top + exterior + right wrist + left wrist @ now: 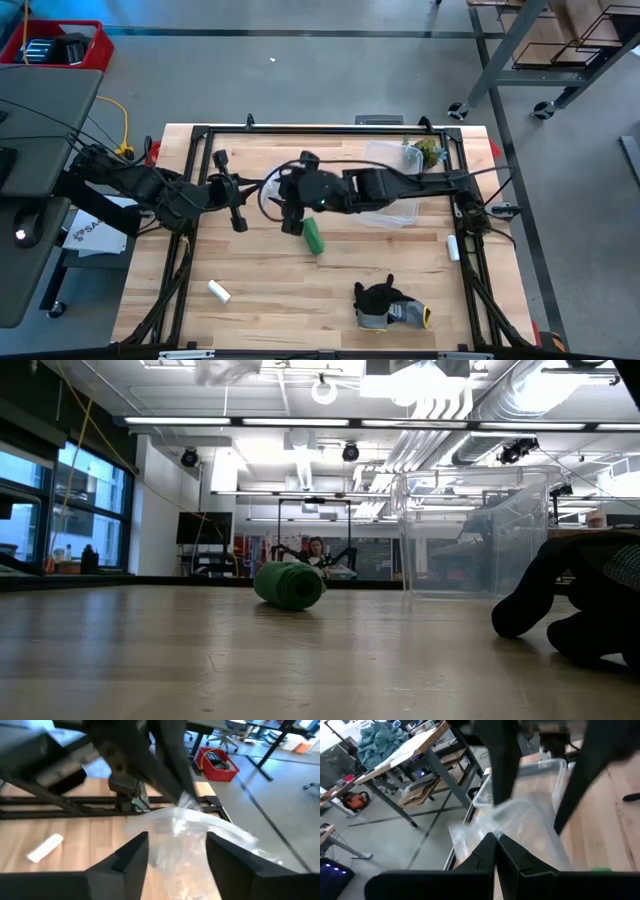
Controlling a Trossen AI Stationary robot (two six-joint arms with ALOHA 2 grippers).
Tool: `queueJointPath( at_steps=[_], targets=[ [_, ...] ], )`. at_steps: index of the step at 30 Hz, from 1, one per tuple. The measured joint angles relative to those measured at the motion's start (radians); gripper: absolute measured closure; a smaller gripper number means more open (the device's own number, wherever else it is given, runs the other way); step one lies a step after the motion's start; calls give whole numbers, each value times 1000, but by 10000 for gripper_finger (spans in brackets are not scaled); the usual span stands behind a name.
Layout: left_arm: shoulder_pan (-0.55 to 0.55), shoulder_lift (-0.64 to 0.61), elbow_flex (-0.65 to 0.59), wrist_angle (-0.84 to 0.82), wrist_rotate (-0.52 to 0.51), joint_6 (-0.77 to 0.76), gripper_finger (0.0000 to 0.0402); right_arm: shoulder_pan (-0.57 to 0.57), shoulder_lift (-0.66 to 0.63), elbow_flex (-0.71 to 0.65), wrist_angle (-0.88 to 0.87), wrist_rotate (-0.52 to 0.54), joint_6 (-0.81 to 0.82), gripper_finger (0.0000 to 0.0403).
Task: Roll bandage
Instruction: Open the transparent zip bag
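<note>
bandage [314, 236]: your rolled green bandage lies free mid-table | right gripper [175, 847]: fingers apart (clear plastic bag between) | left gripper [496, 851]: fingers together | near table [300, 305] edge open.

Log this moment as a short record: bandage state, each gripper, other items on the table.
bandage: bandage is a compact green roll lying free on the table, mid-table
right gripper: right gripper half open, clear plastic bag between its fingers, beside the roll
left gripper: left gripper shut, holding a clear plastic bag, left of the roll
other items: clear container, dark glove, white cylinder
</note>
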Motion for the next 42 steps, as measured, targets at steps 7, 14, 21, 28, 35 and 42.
queueJointPath(
  at_steps=[7,14,21,28,35,42],
  targets=[
    [2,4,1,-20,2,-89,401,10,12,0,77,90,15,384],
    [30,-48,-35,-169,12,-429,401,9,16,-1,74,-5,211,402],
    [40,-171,-265,176,13,-491,402,9,42,-2,254,-195,163,402],
    [119,-175,-264,242,61,-452,401,24,97,-1,259,-353,229,403],
    [193,-322,-347,203,122,-462,401,66,62,1,229,-369,136,402],
    [164,-325,-253,139,179,-359,401,67,16,1,164,-154,140,403]
  ],
)
